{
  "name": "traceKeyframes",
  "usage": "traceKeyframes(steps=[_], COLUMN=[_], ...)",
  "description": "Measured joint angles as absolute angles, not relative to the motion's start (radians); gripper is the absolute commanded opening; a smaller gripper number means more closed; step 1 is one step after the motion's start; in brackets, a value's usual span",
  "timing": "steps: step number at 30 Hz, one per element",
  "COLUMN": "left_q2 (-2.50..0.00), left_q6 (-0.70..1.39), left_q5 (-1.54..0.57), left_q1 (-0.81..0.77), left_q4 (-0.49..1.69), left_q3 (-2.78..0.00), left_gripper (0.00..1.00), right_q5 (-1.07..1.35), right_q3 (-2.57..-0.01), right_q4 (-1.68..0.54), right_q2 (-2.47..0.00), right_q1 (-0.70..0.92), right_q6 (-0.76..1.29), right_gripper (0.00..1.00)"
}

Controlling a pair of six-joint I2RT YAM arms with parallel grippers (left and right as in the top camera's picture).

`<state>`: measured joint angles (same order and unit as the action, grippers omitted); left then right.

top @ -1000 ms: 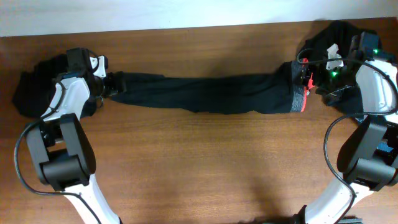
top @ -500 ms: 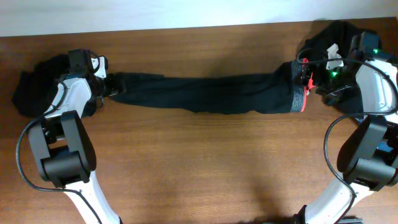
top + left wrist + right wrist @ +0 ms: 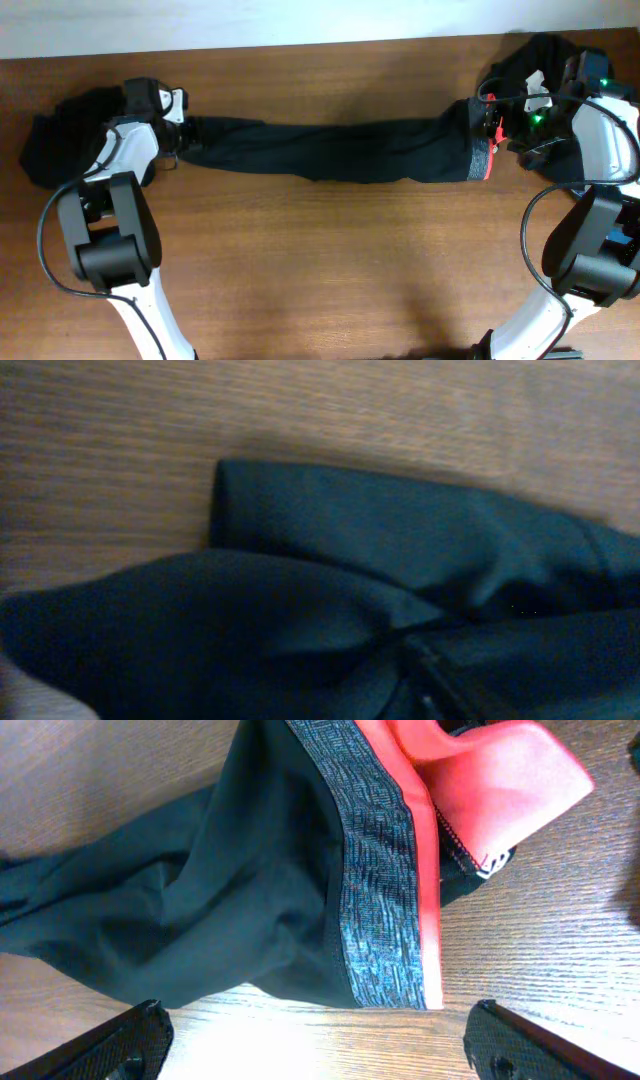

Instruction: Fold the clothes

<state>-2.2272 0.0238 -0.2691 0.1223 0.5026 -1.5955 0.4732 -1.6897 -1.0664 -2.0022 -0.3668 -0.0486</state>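
Long black trousers lie stretched across the table from left to right. Their grey waistband and red-orange lining are at the right end. My right gripper stands open just short of the waistband, with bare wood between its fingers. In the overhead view the right gripper sits beside that waistband. My left gripper is at the trousers' leg ends. Dark cloth fills the lower left wrist view and hides its jaws.
A heap of black clothes lies at the far left behind the left arm. Another dark heap lies at the back right corner. Both arms reach in from the table's front edge.
The left gripper has shifted right and slightly back, onto the trousers' leg ends. The right arm and the trousers have not moved.
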Motion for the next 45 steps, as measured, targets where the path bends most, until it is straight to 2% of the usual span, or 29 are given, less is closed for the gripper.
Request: traceKeyframes(steps=[2,5,10,15,22,32,36,45], left_q2=[-2.232,-2.235,-2.235,-2.237,-2.239,-2.220,-2.218,-2.210], left_q6=[0.028,0.028,0.030,0.030,0.030,0.022,0.022,0.026], left_q5=[-0.282,-0.294,-0.308,-0.311,-0.307,-0.255,-0.241,-0.236], left_q1=[0.115,0.104,0.105,0.121,0.176,0.209,0.161,-0.085], left_q4=[0.509,0.519,0.550,0.682,0.855,0.930,0.936,0.915], left_q3=[-1.596,-1.596,-1.604,-1.654,-1.851,-1.943,-1.943,-1.999], left_gripper=[0.11,0.00,0.00,0.00,0.00,0.00,0.00,0.00], right_q5=[0.473,0.473,0.474,0.473,0.473,0.473,0.474,0.477], right_q3=[-1.690,-1.690,-1.690,-1.690,-1.690,-1.690,-1.690,-1.690], right_q4=[-1.067,-1.067,-1.067,-1.067,-1.067,-1.067,-1.067,-1.067], right_q2=[-2.002,-2.002,-2.002,-2.002,-2.002,-2.002,-2.002,-2.002], right_q1=[-0.367,-0.367,-0.367,-0.367,-0.367,-0.367,-0.367,-0.367], right_q6=[-0.049,-0.049,-0.049,-0.049,-0.048,-0.049,-0.049,-0.049], right_gripper=[0.99,0.99,0.99,0.99,0.99,0.99,0.99,0.99])
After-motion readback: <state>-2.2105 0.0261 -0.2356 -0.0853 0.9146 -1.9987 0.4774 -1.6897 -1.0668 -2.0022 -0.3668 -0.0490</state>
